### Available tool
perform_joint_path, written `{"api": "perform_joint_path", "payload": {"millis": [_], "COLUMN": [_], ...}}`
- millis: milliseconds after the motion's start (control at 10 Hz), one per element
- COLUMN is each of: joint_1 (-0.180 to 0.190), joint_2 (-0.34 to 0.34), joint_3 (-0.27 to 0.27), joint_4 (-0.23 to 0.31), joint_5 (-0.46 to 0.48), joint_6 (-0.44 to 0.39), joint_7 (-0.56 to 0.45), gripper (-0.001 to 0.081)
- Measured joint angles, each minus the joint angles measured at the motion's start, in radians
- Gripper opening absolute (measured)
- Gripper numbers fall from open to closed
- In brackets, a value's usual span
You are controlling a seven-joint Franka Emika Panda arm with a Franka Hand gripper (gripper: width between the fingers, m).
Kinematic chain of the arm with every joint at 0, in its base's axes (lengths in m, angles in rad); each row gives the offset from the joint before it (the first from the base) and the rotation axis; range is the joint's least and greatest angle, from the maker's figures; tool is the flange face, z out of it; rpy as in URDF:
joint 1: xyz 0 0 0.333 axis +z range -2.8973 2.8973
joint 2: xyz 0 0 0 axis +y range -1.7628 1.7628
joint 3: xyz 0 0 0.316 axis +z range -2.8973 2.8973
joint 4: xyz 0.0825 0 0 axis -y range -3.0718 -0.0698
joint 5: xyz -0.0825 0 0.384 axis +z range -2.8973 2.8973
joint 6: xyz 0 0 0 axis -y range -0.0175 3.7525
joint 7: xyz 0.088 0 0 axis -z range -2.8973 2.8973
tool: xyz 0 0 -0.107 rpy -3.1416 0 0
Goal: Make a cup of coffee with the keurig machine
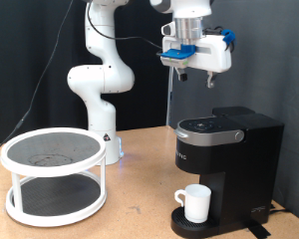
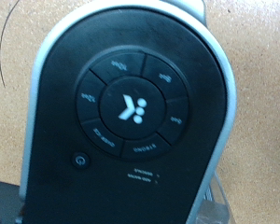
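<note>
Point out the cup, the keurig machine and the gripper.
cup (image 1: 196, 202), exterior view, white side wall.
keurig machine (image 1: 251, 149), exterior view, black body.
gripper (image 1: 193, 79), exterior view, between the fingertips, high above the machine.

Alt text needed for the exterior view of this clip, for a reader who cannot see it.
A robot arm's gripper hangs high above a black keurig machine, touching nothing. A white cup sits on the machine's drip base, and a round two-tier white rack stands at the view's left on the wooden table.
</note>
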Motion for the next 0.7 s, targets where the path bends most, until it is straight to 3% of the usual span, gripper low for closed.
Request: {"api": "perform_joint_path", "payload": {"millis": [300, 500, 600, 700], "joint_1": [0.000, 0.000, 0.000, 0.000], "joint_2": [0.075, 0.115, 0.128, 0.139], "joint_3": [0.000, 0.001, 0.002, 0.003], "joint_4": [0.076, 0.099, 0.100, 0.102], "joint_5": [-0.025, -0.033, -0.042, -0.045], "joint_6": [-0.100, -0.132, -0.131, -0.131], "joint_7": [-0.014, -0.024, -0.024, -0.025], "gripper": [0.0734, 0.0734, 0.0634, 0.0634]}}
